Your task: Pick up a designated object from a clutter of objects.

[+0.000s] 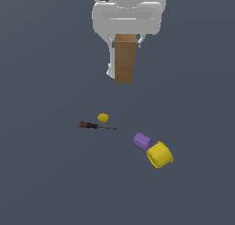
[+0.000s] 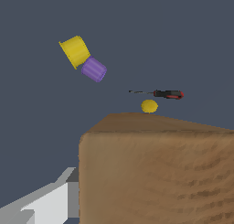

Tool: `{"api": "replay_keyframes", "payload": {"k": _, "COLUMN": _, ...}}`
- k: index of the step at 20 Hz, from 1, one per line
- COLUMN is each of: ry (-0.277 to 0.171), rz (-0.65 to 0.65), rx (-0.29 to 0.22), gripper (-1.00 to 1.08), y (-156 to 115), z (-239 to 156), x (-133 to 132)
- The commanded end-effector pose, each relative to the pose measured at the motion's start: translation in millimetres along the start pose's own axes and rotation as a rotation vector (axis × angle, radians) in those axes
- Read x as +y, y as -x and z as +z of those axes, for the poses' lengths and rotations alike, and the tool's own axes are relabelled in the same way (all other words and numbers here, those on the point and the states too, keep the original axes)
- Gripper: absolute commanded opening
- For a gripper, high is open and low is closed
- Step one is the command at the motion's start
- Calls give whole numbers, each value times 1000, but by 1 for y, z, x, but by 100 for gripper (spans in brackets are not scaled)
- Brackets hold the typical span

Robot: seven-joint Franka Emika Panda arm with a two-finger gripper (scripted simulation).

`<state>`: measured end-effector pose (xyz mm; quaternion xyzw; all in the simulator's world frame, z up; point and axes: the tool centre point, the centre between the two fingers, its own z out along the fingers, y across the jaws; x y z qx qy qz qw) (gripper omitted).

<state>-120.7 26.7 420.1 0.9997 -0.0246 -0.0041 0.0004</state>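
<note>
In the exterior view the brown wooden block hangs upright between the fingers [image 1: 125, 44], which grip its upper end; it is well above the surface [image 1: 46, 173]. Below lie a small yellow lump [image 1: 103, 117] just beside a screwdriver [image 1: 90, 125], and apart from them a purple cup [image 1: 142, 141] touching a yellow cup [image 1: 159, 154] (both on their sides).

The wrist view adds the block's faint grain up close, filling the foreground, with one pale finger [image 2: 50, 202] beside it.
</note>
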Motion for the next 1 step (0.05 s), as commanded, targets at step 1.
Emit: {"api": "replay_keyframes", "payload": {"k": 1, "ry": -1, "rz": 0, "rx": 8, "gripper": -100, "y": -2, "z": -2, "x": 1}}
